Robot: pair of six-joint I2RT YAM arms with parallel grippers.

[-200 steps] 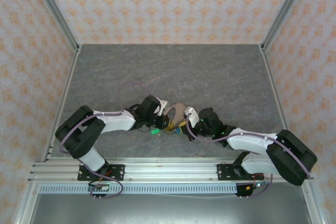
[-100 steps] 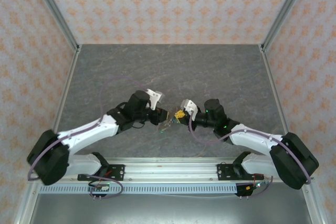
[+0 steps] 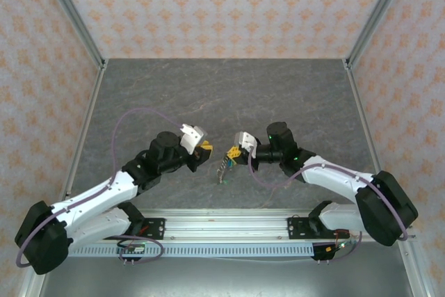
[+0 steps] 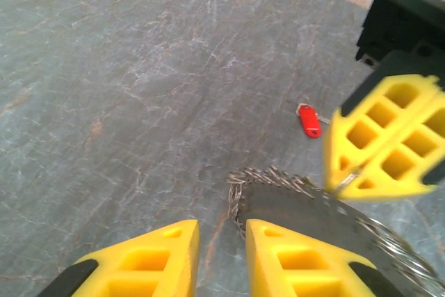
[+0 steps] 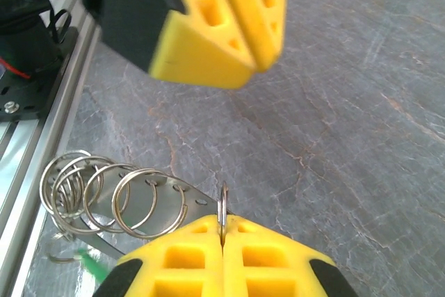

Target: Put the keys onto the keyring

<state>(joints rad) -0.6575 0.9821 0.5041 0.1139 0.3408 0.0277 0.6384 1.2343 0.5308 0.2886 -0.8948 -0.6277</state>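
Observation:
The keyring (image 5: 111, 196) is a bunch of metal split rings on a flat perforated metal strip. My right gripper (image 5: 223, 231) is shut on one ring (image 5: 223, 206) standing on edge, so the bunch (image 3: 222, 167) hangs below the right gripper (image 3: 234, 152). A green key (image 5: 83, 259) shows blurred under the rings. A red key (image 4: 309, 120) lies loose on the table. My left gripper (image 4: 222, 241) stands open with nothing between its fingers, just left of the strip (image 4: 299, 210). From above, the left gripper (image 3: 206, 149) faces the right one across a small gap.
The grey marbled table (image 3: 222, 95) stretches away behind both grippers. An aluminium rail (image 3: 222, 224) with the arm bases runs along the near edge. Patterned walls (image 3: 222, 5) and metal posts (image 3: 73, 12) close in the sides.
My left gripper has opened and drawn back to the left, off the keyring. The right gripper has kept its hold and shifted slightly away from the rail.

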